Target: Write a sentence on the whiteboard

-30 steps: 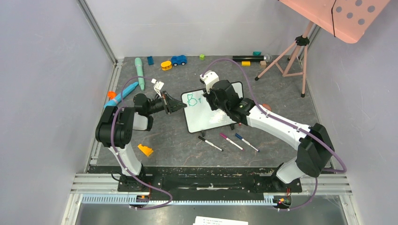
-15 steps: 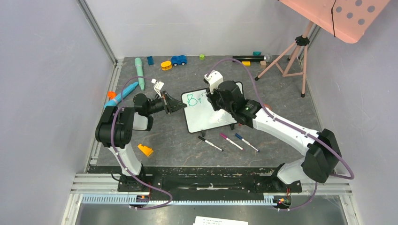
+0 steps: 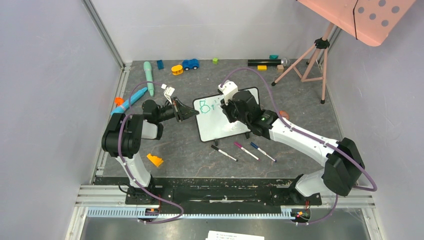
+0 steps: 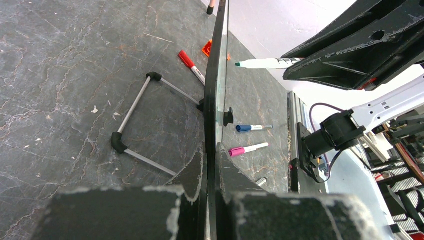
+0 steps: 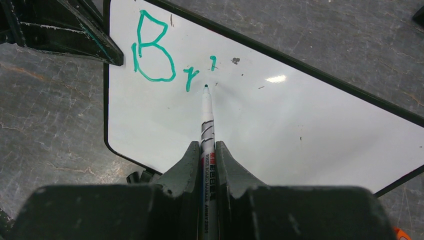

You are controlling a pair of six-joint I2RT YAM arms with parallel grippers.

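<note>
The whiteboard (image 3: 220, 127) stands tilted on its black feet at the table's middle. My left gripper (image 3: 192, 113) is shut on its left edge; in the left wrist view the fingers (image 4: 210, 155) pinch the board's thin black frame (image 4: 215, 90). My right gripper (image 5: 204, 146) is shut on a white marker (image 5: 206, 115) with a teal tip. The tip sits at the board (image 5: 280, 125), just below a short new stroke. The sentence (image 5: 152, 50) reads "Br" plus that stroke in teal, also visible from above as small teal writing (image 3: 205, 105). The right gripper (image 3: 229, 107) hovers over the board's upper middle.
Three capped markers lie in front of the board: black (image 3: 223, 153), pink (image 3: 246, 150), blue (image 3: 262, 151). An orange wedge (image 3: 155, 160) lies near the left arm. Toys, including a blue car (image 3: 190, 64), line the back. A tripod (image 3: 310, 60) holds a pink dotted panel (image 3: 370, 17) at back right.
My right gripper has shifted a little to the right along the board with the marker. The "r" has been completed and a short stroke added after it. The left arm has not moved.
</note>
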